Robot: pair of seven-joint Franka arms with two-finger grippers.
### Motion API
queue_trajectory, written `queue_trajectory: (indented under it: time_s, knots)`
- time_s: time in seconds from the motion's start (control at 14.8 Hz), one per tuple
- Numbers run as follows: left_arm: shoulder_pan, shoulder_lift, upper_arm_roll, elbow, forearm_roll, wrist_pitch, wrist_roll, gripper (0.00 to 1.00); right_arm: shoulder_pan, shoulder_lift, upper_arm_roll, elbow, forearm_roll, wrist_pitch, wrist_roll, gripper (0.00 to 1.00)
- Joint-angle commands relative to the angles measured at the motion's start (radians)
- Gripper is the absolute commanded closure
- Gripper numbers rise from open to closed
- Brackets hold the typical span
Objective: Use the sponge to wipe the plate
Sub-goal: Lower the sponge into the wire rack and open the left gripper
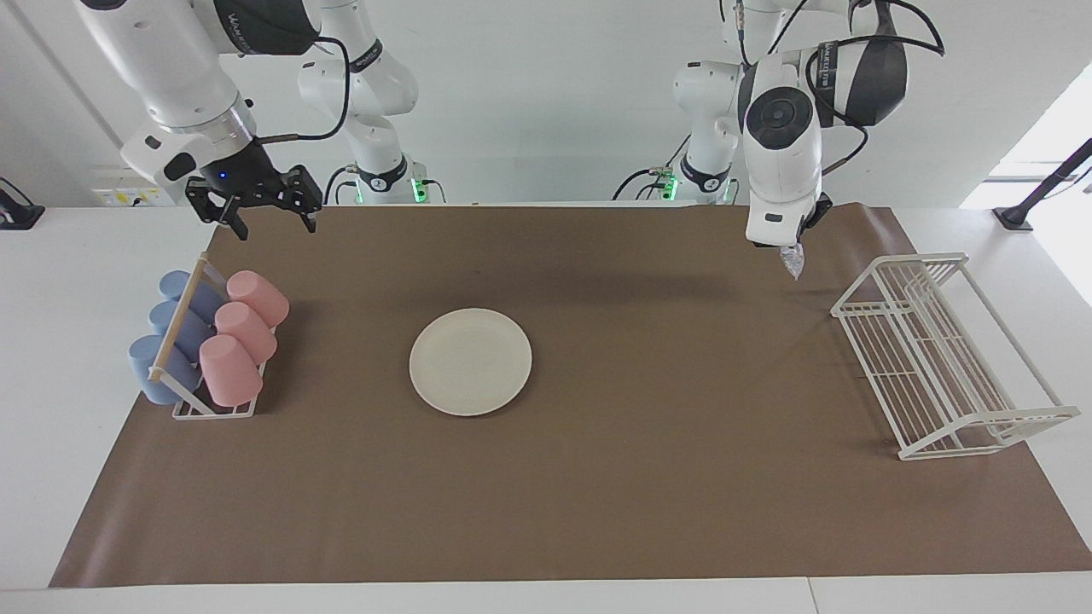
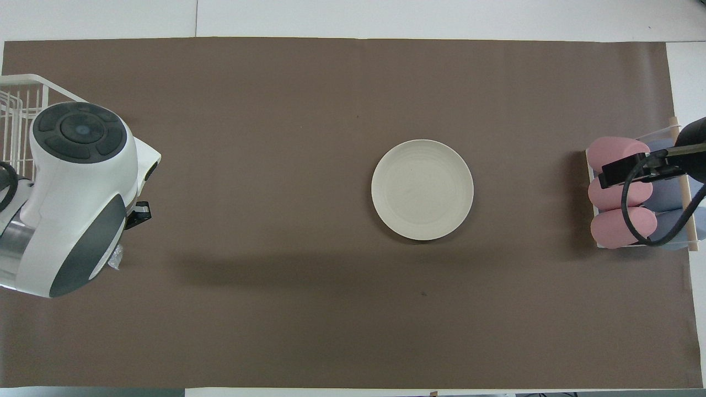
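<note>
The cream-white plate (image 1: 470,361) lies flat in the middle of the brown mat and also shows in the overhead view (image 2: 422,189). My left gripper (image 1: 789,246) hangs in the air over the mat at the left arm's end, beside the white wire rack. It is shut on the silvery-grey sponge (image 1: 794,261), which dangles below it. In the overhead view only a sliver of the sponge (image 2: 116,259) shows under the arm. My right gripper (image 1: 269,220) is open and empty, up in the air over the mat's edge by the cup rack.
A cup rack (image 1: 184,408) with pink and blue cups lying on their sides stands at the right arm's end. A white wire rack (image 1: 938,350) stands at the left arm's end and also shows in the overhead view (image 2: 16,105).
</note>
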Motion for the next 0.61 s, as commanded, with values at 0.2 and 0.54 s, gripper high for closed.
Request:
queue_trajectory:
  time_s: [0.2, 0.54]
  knots:
    - [-0.007, 0.105, -0.003, 0.058, 0.366, -0.057, 0.001, 1.00, -0.003, 0.011, -0.018, -0.034, 0.001, 0.025, -0.029, 0.00]
    - [0.017, 0.214, 0.011, 0.139, 0.528, -0.009, 0.129, 1.00, -0.009, 0.013, -0.023, -0.026, 0.003, 0.020, 0.003, 0.00]
